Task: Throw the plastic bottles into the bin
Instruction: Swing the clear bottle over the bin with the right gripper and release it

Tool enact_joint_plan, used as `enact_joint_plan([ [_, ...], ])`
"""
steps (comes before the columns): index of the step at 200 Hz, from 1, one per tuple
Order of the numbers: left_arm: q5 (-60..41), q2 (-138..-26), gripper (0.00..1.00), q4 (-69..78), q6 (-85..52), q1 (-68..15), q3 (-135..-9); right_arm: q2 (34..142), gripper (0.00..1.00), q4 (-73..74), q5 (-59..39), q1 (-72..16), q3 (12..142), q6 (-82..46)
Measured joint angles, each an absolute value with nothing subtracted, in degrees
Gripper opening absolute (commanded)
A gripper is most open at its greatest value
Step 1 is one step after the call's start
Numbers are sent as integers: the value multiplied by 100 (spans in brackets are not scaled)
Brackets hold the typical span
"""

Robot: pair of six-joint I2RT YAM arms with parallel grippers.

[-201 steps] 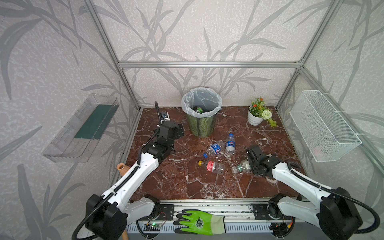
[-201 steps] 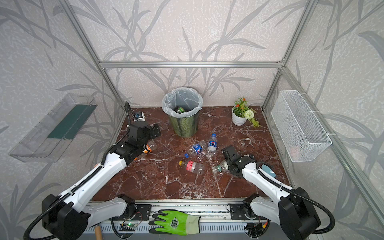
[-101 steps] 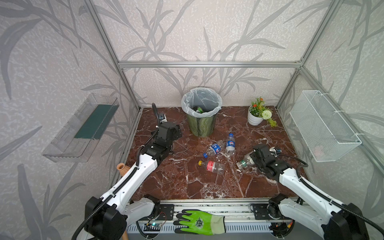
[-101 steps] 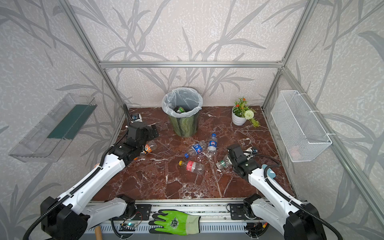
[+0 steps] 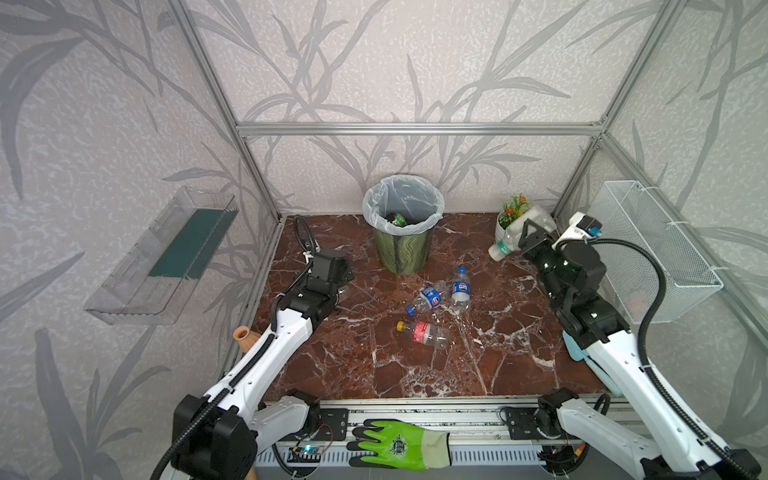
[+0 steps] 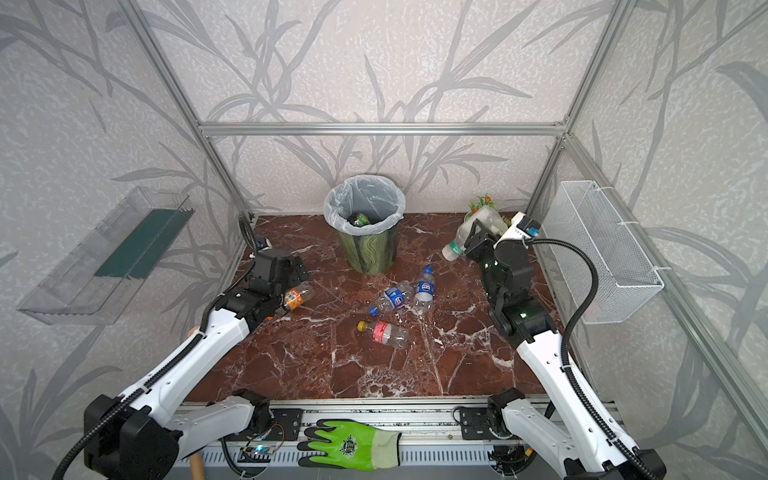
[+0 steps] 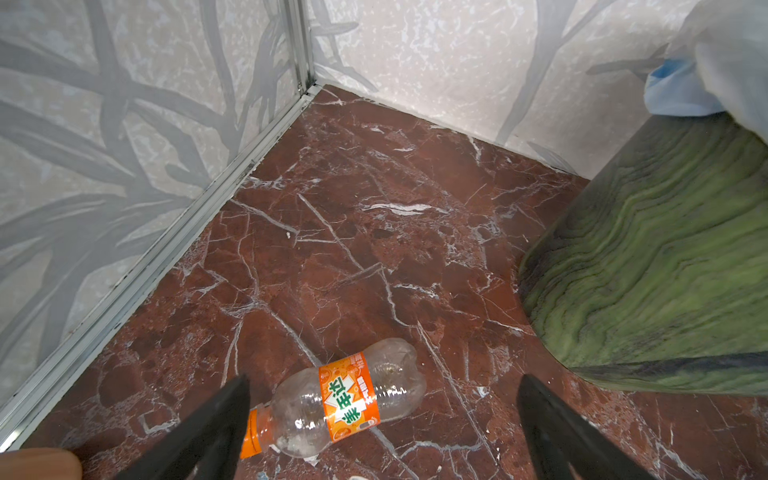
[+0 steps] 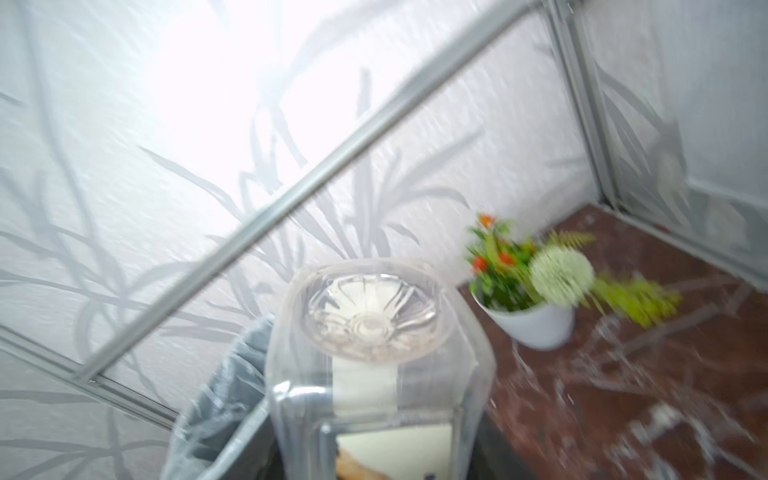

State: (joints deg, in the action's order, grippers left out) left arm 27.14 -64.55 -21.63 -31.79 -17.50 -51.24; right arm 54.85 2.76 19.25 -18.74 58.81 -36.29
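- Green wavy-striped round bin with a translucent white liner [image 5: 401,253] [image 6: 365,255] stands on the red-brown marble-pattern floor [image 5: 353,353]. One green-wrapped plastic bottle [image 5: 395,218] lies inside it.
- Right gripper [image 5: 528,237] [image 6: 478,243]: well right of the bin, jaws clamped on a clear square-sided plastic bottle [image 5: 509,241] [image 6: 459,241] [image 8: 374,332].
- Held bottle is off the floor and tilted, cap end lower and pointing toward the bin.
- Right wrist view is blurred. It shows the held bottle's base end-on, fingers not resolvable there.
- White flowerpot with plants [image 8: 532,328]: right of the bin, mostly covered by the held bottle in both top views.
- Left gripper [image 7: 384,379] [image 6: 293,280]: left of the bin, well above the floor, jaws spread wide, gripping nothing.
- Clear plastic bottle with orange label and orange cap [image 7: 349,399] [image 6: 297,296] lies on its side left of the bin, base end toward it. In the left wrist view it sits between the black fingers [image 7: 216,419].
- Two clear blue-labelled plastic bottles [image 5: 430,297] [image 5: 460,286]: on the floor in front of the bin, just beside each other.
- Clear red-labelled plastic bottle with yellow cap [image 5: 424,332]: on its side, further out in front of the bin.
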Motion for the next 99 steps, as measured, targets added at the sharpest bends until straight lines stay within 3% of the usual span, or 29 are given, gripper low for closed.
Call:
enact_joint_plan([
  [40, 2687, -6392, 99, -2351, -3472, -1647, -5024, 6587, 51, 1658, 1313, -1925, 7096, -3168],
  [75, 2624, -6287, 99, -2423, -3601, -1643, -4971, 8517, 53, 2130, 760, -2523, 8711, -2921],
  [90, 2589, -6259, 99, -2443, -3612, -1638, -4971, 9603, 61, 2012, 429, -2729, 9651, -2899],
  [99, 2569, -6246, 99, -2469, -3612, -1638, -4971, 10193, 74, 1815, 255, -2814, 10145, -2899],
])
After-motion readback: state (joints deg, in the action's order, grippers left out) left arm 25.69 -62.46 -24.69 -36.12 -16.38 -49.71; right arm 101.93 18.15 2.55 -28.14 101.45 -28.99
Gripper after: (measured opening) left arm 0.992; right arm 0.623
